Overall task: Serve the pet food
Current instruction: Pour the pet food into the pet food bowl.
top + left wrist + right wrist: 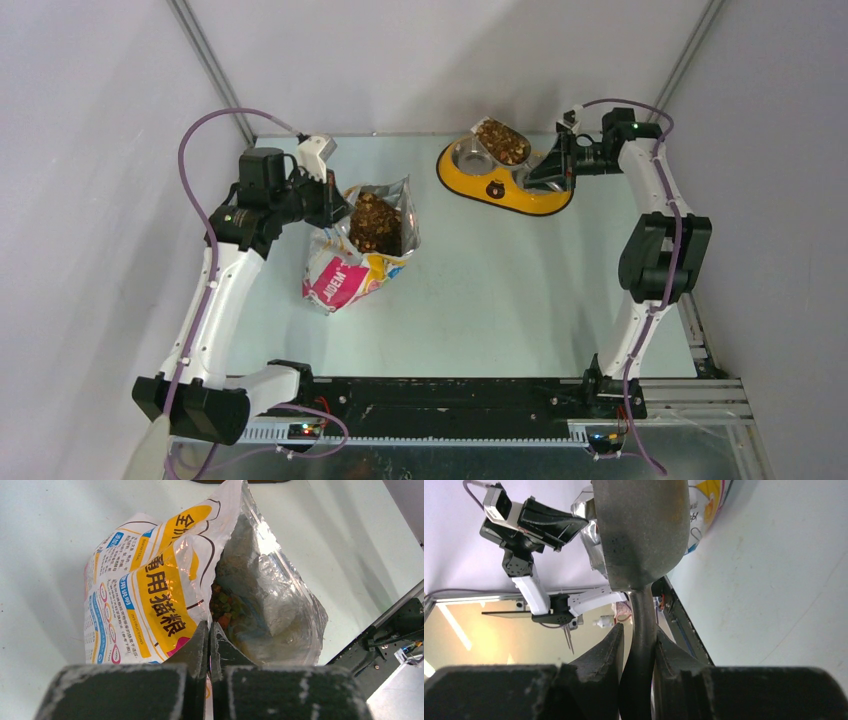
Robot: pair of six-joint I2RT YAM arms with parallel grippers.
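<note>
Between grey walls (420,60), a pale tabletop (500,300) (pet food (375,222) in bag (345,280))

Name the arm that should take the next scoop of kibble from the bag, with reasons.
Right. The right gripper is shut on the scoop handle by the feeder; the left gripper pinches the bag rim, holding the mouth open over the kibble.

Glossy foil-lined plastic bag (150,590), dry matt pet food (375,222), dull grey metal scoop (644,530)
</note>
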